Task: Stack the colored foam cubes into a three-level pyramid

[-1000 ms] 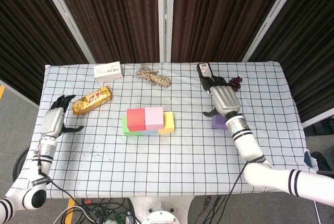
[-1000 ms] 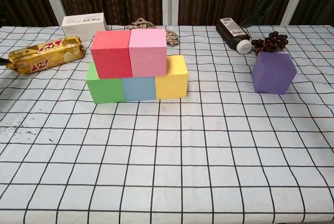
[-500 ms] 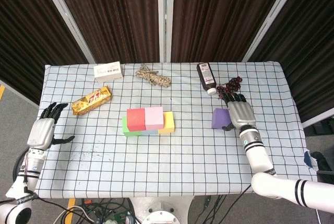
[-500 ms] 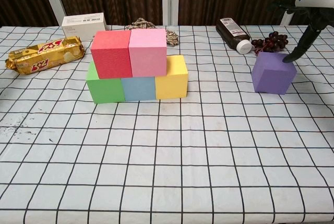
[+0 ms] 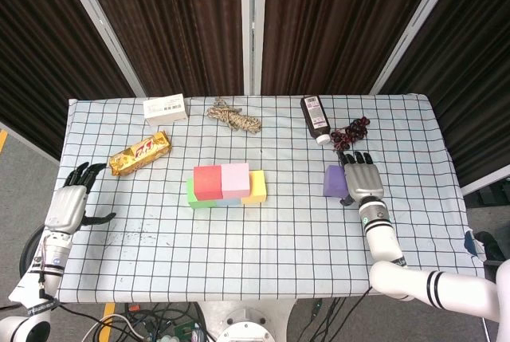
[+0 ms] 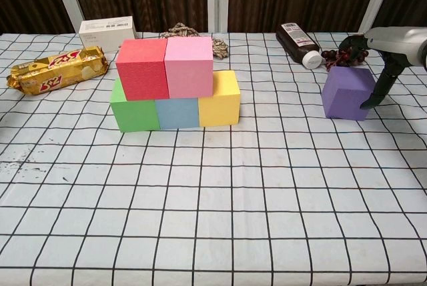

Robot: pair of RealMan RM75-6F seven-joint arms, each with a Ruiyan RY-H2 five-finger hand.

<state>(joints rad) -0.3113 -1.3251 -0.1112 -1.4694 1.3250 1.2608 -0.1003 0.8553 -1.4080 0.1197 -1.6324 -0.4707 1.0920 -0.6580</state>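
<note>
1. Head view: The tabletop (image 5: 263,230), covered in a black-lined checked cloth, carries a half-built stack near its middle. A green cube (image 5: 192,196), a blue cube (image 5: 231,201) that barely shows, and a yellow cube (image 5: 256,186) form the bottom row, touching side by side. A red cube (image 5: 207,181) and a pink cube (image 5: 236,179) sit on top of them, also touching.
2. Head view: The purple cube (image 5: 334,182) stands on the cloth well to the right of the stack. The right hand (image 5: 362,176) is just beside its right face, fingers spread and pointing toward the far edge; whether the thumb touches the cube cannot be told here.
3. Head view: The left hand (image 5: 70,205) hangs at the left edge of the tabletop, fingers spread, holding nothing.
4. Head view: Along the far side lie a white box (image 5: 165,108), a gold snack packet (image 5: 140,153), a coil of rope (image 5: 233,117), a dark bottle (image 5: 315,117) on its side, and a dark red bunch of grapes (image 5: 351,129) near the bottle's cap.
5. Chest view: The stack faces the camera, with green (image 6: 135,113), blue (image 6: 177,113) and yellow (image 6: 219,101) below, red (image 6: 143,69) and pink (image 6: 189,66) above.
6. Chest view: The purple cube (image 6: 347,93) rests on the cloth at the right. The right hand (image 6: 390,49) enters from the right edge, its dark thumb reaching down against the cube's right side; it does not grip the cube, which stays flat on the cloth.
7. Chest view: The left hand is out of this view.
</note>
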